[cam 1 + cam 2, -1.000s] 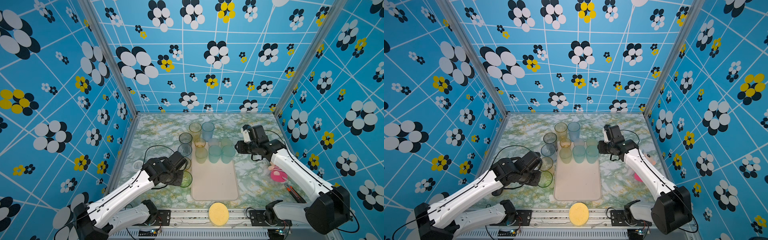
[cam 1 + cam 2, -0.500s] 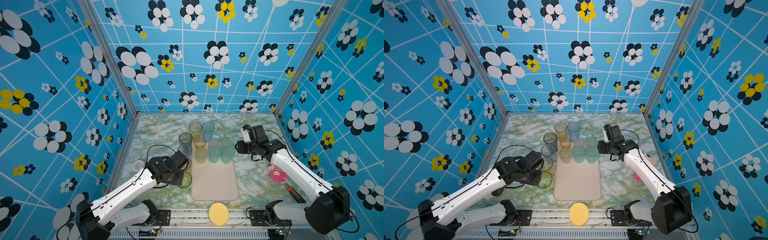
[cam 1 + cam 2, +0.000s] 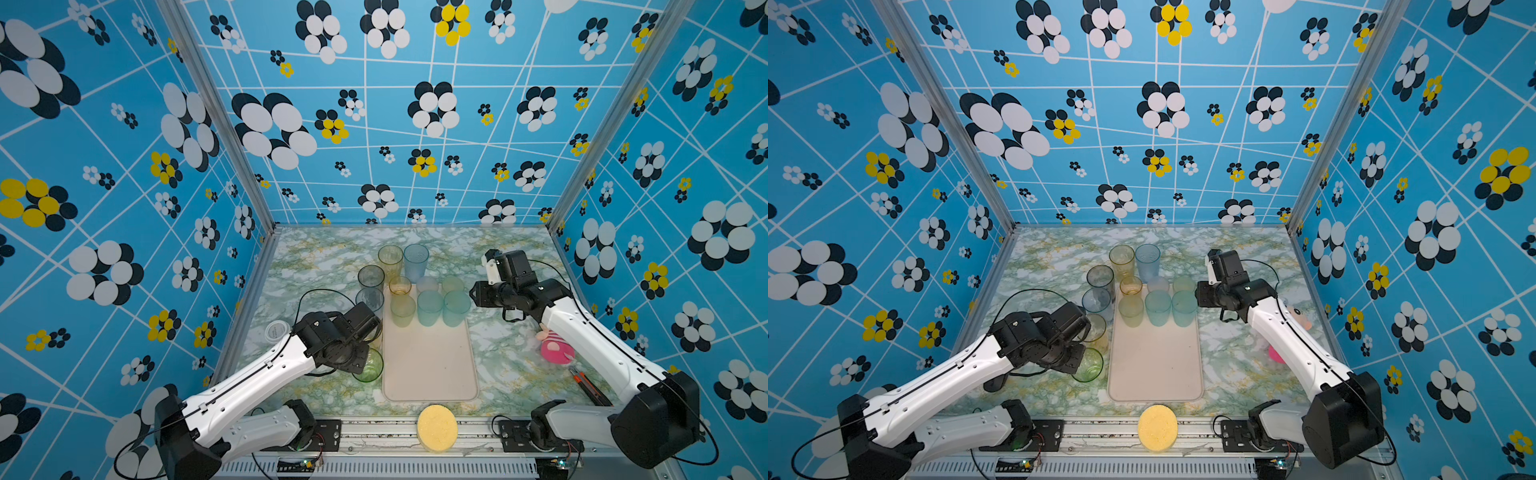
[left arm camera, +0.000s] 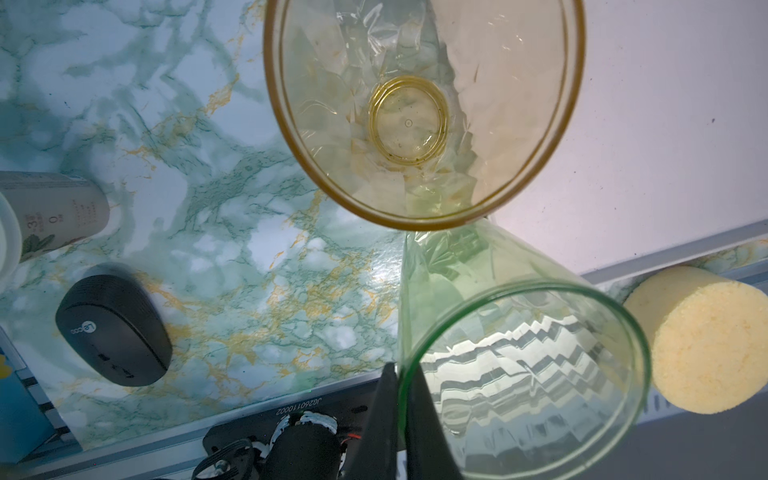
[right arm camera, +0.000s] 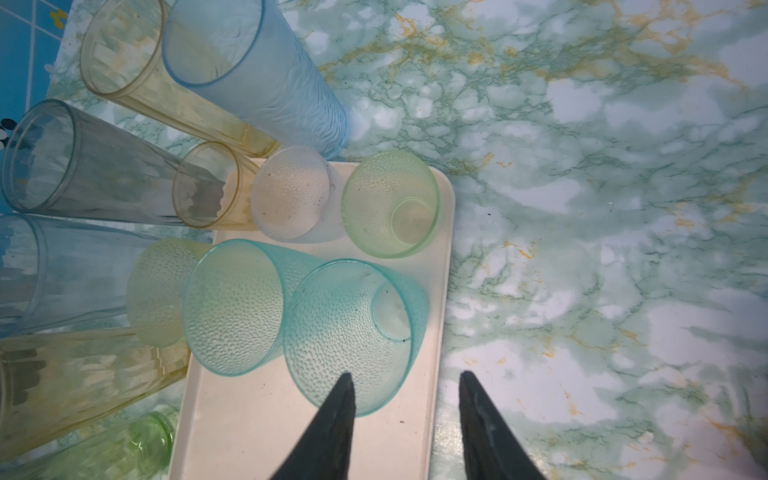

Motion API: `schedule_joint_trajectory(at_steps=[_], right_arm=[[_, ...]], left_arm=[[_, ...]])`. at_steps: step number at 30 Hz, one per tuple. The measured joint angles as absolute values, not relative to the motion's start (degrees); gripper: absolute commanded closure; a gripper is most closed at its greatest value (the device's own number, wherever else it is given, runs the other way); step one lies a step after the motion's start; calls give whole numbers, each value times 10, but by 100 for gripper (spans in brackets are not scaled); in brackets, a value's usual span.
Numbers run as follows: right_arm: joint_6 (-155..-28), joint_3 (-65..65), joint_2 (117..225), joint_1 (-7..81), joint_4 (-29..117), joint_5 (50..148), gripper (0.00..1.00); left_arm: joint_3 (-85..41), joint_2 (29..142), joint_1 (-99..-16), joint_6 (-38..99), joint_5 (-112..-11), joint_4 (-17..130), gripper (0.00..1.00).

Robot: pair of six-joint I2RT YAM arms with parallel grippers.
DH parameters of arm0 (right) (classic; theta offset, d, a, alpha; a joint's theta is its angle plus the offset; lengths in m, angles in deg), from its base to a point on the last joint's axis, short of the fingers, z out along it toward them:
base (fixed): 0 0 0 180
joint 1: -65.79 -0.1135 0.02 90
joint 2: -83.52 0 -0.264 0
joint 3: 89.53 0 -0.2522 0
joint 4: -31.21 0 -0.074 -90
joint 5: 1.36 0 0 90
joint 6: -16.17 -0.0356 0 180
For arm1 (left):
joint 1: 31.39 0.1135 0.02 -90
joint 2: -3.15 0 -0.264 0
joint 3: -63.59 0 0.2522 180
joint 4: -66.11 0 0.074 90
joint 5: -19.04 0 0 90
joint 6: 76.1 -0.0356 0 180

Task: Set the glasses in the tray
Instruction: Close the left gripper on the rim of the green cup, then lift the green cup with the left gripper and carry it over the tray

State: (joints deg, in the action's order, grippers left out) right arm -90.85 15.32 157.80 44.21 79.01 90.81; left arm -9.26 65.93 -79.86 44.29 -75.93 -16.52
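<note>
In both top views the green glass sits on the bench just beside the tray's left edge, under the left gripper. Several glasses crowd the tray's far end. The right gripper hovers at its far right corner.

In the left wrist view the fingers pinch the green glass's wall.

In the right wrist view the jaws stand apart and empty near a teal glass.

The grasp seems made. Next, lift clear of the amber glass and carry over the rim.

blue floral walls, green marbled tabletop

Bright, even light; wide-angle edge distortion.
</note>
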Motion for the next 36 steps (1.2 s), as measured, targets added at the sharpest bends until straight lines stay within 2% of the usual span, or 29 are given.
schedule_joint_trajectory(at_steps=[14,26,36], right_arm=[[-922,169,1551,483,808,890,56],[-921,169,1550,491,838,870,56],[-921,169,1550,507,851,863,56]], left_arm=[[-319,723,-865,377,-714,-231,95],[-538,977,-895,226,-753,-222,95],[-715,1164,-901,126,-735,-214,95]])
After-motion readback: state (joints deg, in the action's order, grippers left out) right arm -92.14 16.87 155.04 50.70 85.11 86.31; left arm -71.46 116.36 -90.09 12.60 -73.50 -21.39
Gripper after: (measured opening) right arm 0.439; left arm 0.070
